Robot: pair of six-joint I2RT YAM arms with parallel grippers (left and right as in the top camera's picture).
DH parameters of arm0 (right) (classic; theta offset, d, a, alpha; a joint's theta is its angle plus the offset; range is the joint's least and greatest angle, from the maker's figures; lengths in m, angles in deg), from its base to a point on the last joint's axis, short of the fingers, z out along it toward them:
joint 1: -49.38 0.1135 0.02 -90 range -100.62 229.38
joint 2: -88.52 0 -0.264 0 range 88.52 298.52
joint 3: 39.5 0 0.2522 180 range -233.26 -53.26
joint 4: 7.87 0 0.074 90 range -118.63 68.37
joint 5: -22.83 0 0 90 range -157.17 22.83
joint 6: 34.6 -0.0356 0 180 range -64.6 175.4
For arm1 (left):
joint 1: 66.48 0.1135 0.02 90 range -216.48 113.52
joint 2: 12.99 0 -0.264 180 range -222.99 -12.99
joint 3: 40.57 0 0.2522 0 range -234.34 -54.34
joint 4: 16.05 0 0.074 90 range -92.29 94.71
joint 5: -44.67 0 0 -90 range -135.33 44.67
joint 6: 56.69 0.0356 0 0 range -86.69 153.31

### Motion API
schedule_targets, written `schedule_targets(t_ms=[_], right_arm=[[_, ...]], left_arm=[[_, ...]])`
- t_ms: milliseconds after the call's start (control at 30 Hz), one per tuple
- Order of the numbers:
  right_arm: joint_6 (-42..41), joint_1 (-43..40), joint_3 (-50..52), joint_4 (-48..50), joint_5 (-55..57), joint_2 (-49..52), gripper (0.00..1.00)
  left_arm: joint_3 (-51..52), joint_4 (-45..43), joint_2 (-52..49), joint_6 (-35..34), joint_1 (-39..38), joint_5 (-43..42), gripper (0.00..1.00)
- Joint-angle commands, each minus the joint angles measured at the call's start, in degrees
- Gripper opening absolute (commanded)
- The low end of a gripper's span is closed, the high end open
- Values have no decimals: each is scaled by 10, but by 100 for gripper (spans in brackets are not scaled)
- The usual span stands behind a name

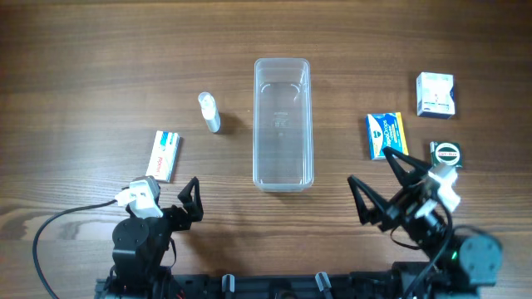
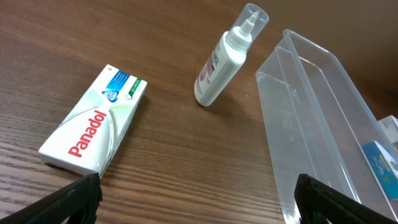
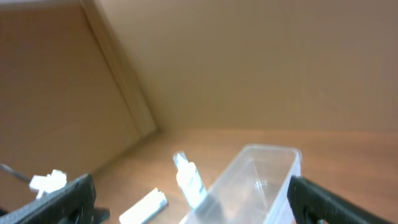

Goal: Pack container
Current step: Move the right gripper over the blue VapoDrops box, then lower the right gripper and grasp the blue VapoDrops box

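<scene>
Left tool (image 1: 169,193) (agape), container (image 1: 283,124) ahead-right, apart

Both my arms are mostly matte black. My left claw (image 1: 165,193) has black, wedge-shaped fingers (image 2: 71,200) that taper to points. My right claw (image 1: 371,166) is of the same build. Each wrist carries a white plastic fitting (image 1: 140,196). A thin black cable (image 1: 58,220) loops out from my left arm toward 9 o'clock. The round joint housings (image 1: 137,242) below are black.
</scene>
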State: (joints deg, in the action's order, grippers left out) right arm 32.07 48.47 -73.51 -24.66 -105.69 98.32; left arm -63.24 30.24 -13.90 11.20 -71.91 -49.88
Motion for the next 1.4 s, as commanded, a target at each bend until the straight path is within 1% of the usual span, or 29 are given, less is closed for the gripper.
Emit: schedule_targets(t_ms=[0,67,100,167,233,300,367,400,433,533,700,833,1033,1200,1367], right_arm=[[160,2,-174,-137,46,162,100],[214,2,-284,-250,136,259,100],[238,2,-350,-322,197,325,100],[254,2,-462,-445,296,445,100],[263,2,-512,-499,306,519,100],[264,2,-530,-532,308,600,100],[266,2,-530,-532,355,646,100],[292,2,-530,-531,361,665,100],[334,2,-530,-532,353,688,100],[389,2,-530,-543,306,756,100],[388,2,-530,-532,312,830,100],[388,-1,-530,-522,330,855,100],[400,-39,-530,-514,327,860,100],[428,-40,-528,-501,325,884,100],[426,-40,-528,-496,334,920,100]], left_arm=[[2,-4,1,11,5,1,100],[2,-4,1,11,5,1,100],[2,-4,1,11,5,1,100],[2,-4,1,11,5,1,100],[2,-4,1,11,5,1,100],[2,-4,1,11,5,1,100],[2,-4,1,11,5,1,100],[2,-4,1,11,5,1,100],[2,-4,1,11,5,1,100],[2,-4,1,11,5,1,100],[2,-4,1,11,5,1,100],[2,-4,1,11,5,1,100],[2,-4,1,11,5,1,100],[2,-4,1,11,5,1,100],[2,-4,1,11,5,1,100]])
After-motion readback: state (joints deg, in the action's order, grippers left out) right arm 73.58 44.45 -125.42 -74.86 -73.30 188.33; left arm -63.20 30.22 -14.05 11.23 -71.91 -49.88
